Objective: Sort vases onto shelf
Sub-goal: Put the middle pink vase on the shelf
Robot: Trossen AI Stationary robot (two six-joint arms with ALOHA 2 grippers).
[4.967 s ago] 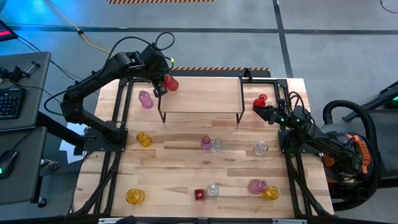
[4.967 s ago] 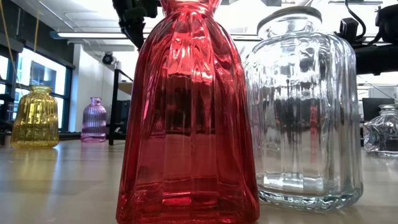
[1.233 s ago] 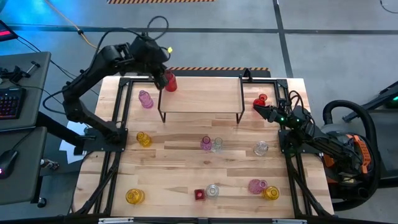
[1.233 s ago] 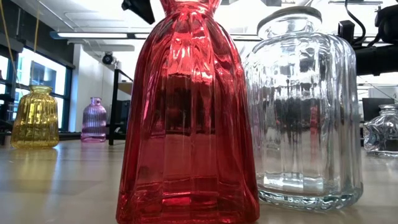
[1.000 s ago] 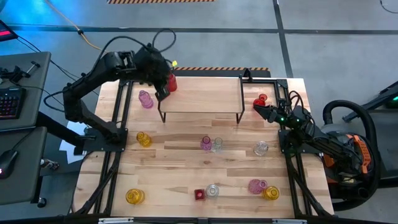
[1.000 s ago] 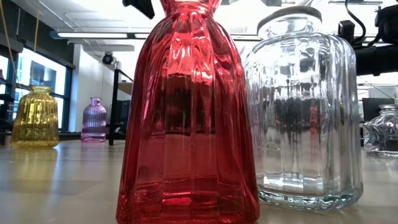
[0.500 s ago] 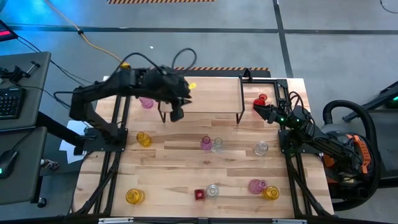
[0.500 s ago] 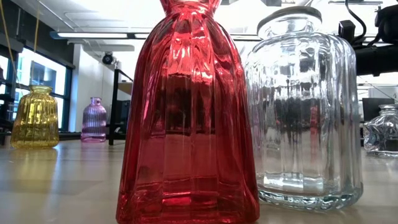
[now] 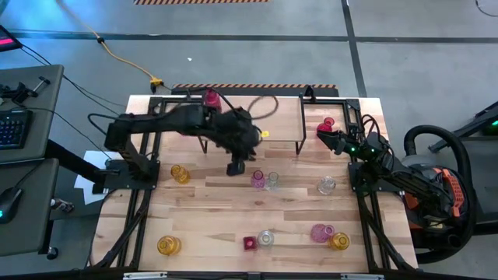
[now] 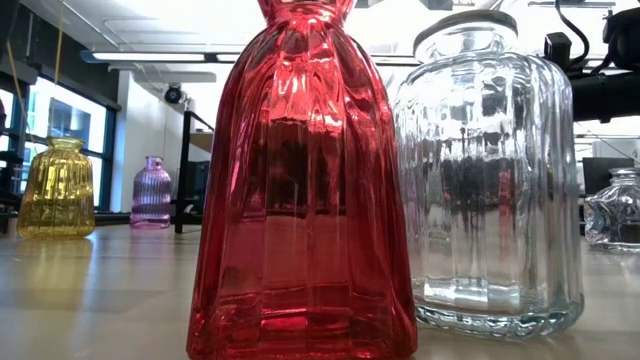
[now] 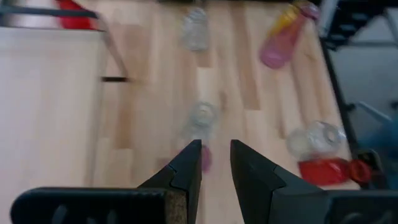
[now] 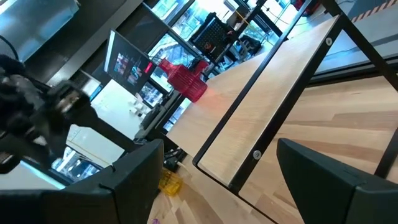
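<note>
Your left tool [image 9: 236,168] hangs empty, fingers slightly parted, beside the pink vase [image 9: 257,180] mid-worktop [image 9: 218,210]. 1 red vase [image 9: 211,98] stands on the shelf [image 9: 276,117]. Your right tool [image 9: 325,138] waits spread wide near its end.

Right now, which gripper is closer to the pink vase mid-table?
Left. The left gripper hangs just beside the pink vase, between it and the shelf. The right gripper waits off near the table's right edge, beside a red vase.
</note>
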